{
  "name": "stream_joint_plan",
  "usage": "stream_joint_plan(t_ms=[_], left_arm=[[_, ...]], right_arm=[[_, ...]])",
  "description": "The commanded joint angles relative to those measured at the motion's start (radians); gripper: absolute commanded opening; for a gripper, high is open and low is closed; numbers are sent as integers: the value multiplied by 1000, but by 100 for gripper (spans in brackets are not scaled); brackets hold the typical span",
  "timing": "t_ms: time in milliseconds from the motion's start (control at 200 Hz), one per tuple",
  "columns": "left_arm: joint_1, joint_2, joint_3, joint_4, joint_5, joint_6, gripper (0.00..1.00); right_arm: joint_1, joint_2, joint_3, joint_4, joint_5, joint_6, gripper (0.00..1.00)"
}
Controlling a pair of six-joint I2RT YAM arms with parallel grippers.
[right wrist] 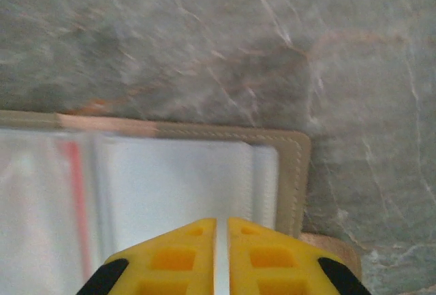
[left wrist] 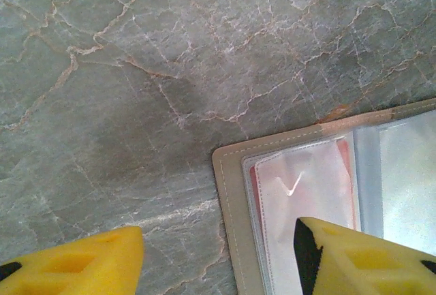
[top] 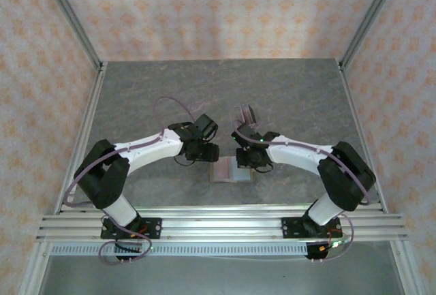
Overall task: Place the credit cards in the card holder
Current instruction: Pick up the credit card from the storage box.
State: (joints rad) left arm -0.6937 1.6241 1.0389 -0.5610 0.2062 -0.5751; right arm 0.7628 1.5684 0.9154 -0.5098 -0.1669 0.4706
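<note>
Tan, likely floppy card holder [left wrist: 229, 199] is lying open; I'm aiming to put credit cards into it, left gripper [left wrist: 218, 237] gaping, right gripper [right wrist: 221, 227] closed.

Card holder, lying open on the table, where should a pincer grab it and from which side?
Probably the card holder's tan stitched border, coming in low from the bare table beside it: it lies open and flat, and that rim sticks out past the slick clear sleeves.

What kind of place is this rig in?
Probably a lab data-collection booth: patterned walls on an aluminium frame, a marble-look tabletop, left arm and right arm bolted to rails.
</note>
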Motion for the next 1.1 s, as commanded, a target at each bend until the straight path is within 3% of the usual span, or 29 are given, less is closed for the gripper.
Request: stream_joint_plan(t_ms=[0,100,195,290,450,711,801,1096], left_arm=[[0,0,21,-34,-3,0,61],[0,-8,24,-30,-7,-9,61],[0,-9,27,-26,-3,-20,61],[0,-15,20,-16,11,-34,61],[-1,-24,4,-8,15,-36,61],[0,-32,9,-9,8,4,61],[0,-30,1,0,8,16,61],[0,13,13,23,38,31,61]], right_arm=[[-3,-19,86,-85,26,-70,12],[-13,-94,154,-174,89,-72,14],[-76,-123,242,-238,173,-78,28],[-160,-68,352,-305,262,-85,33],[-235,70,475,-288,285,-128,31],[-256,325,726,-322,238,-203,28],[-255,394,809,-376,279,-201,28],[-256,454,821,-389,254,-195,28]])
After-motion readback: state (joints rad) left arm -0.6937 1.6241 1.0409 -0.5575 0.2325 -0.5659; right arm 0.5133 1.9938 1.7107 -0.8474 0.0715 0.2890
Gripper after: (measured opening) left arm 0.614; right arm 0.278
